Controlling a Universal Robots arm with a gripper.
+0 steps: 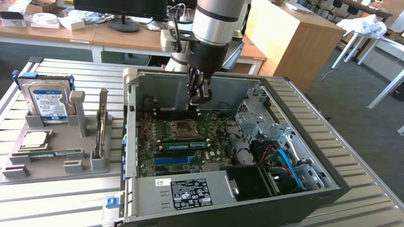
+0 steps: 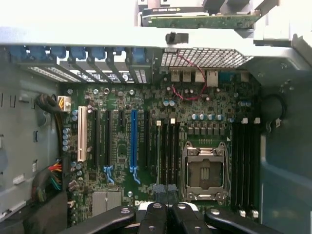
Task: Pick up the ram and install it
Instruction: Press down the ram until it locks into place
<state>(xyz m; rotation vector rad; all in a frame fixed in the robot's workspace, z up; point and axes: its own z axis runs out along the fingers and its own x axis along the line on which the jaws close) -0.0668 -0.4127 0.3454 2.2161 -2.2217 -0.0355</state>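
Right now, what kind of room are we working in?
Probably a lab or office workshop. An open computer case lies on a slatted metal table under the arm, with wooden desks and a monitor behind, and a hard drive in a parts holder.

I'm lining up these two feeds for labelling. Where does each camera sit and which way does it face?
Exterior view: off the arm, raised, looking down into the open black computer case; the silver-and-black arm and its tool hang over the case.
Wrist view: on the wrist, facing straight at the green motherboard; the tool's black fingers show.
Shared: motherboard, empty silver processor socket.
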